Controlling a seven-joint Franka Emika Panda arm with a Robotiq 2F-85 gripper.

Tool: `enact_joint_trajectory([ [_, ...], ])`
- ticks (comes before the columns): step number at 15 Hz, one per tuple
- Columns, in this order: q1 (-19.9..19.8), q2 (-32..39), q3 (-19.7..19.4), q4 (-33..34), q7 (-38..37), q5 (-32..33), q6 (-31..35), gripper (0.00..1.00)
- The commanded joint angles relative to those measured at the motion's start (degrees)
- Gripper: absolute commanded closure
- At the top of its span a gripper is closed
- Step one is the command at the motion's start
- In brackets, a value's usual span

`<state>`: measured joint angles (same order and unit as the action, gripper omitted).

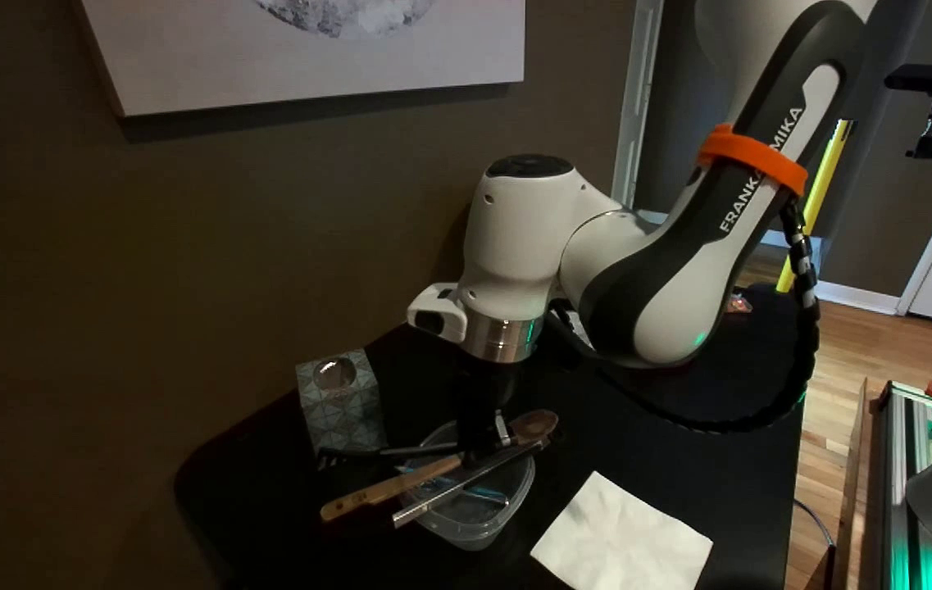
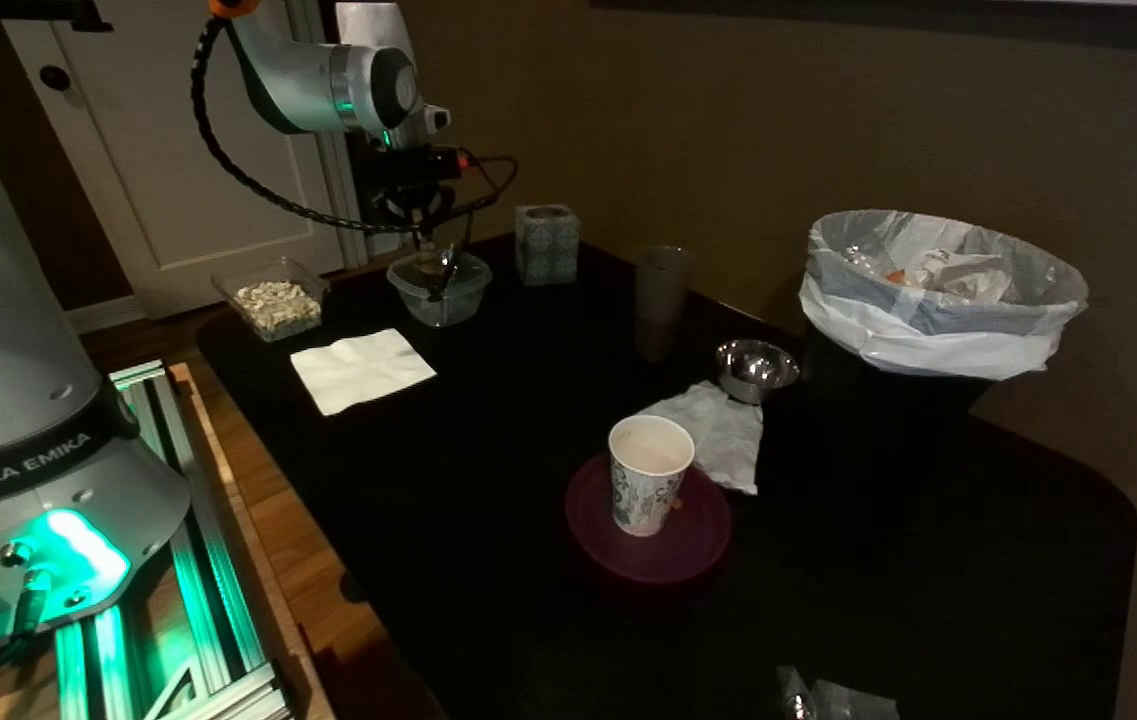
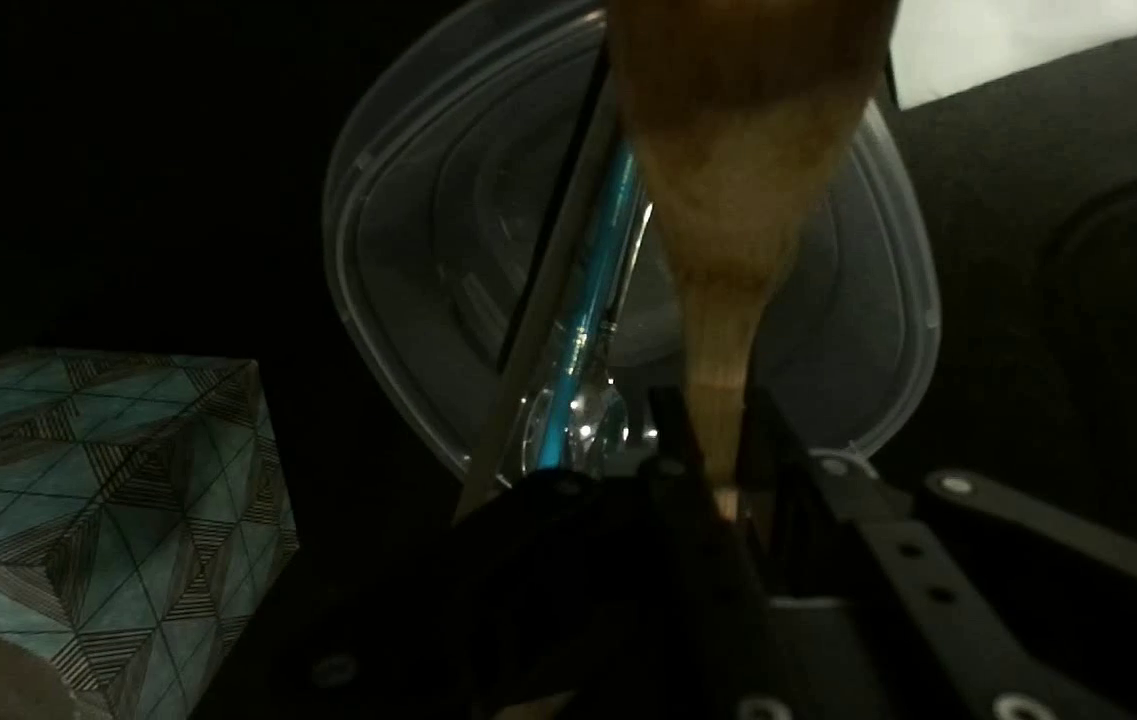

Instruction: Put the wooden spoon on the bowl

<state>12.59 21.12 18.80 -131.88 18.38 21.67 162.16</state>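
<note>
My pincer (image 3: 713, 430) is clamping the wooden spoon (image 3: 728, 205) below its head, over the bowl (image 2: 433, 308), which is standing near the far edge of the bench (image 2: 498, 550) in an exterior view. I should be lowering the spoon level across the rim before loosening.

White letters along the robot arm (image 1: 666, 266) spell "FRANKA EMIKA" in an exterior view, an orange band (image 1: 754, 157) covering some in the middle. The base (image 2: 23, 470) reads "FRANKA EMIKA" too. A mark on the wooden spoon (image 1: 416, 479) is illegible.
</note>
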Motion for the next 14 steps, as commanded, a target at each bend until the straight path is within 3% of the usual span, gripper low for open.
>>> enact_joint_trajectory([
  [1, 3.1, -1.5, -2.9, 0.3, -1.8, 0.5, -2.7, 0.96],
  [14, 7.9, 0.2, -7.6, 2.8, -9.0, 3.0, -5.5, 0.96],
])
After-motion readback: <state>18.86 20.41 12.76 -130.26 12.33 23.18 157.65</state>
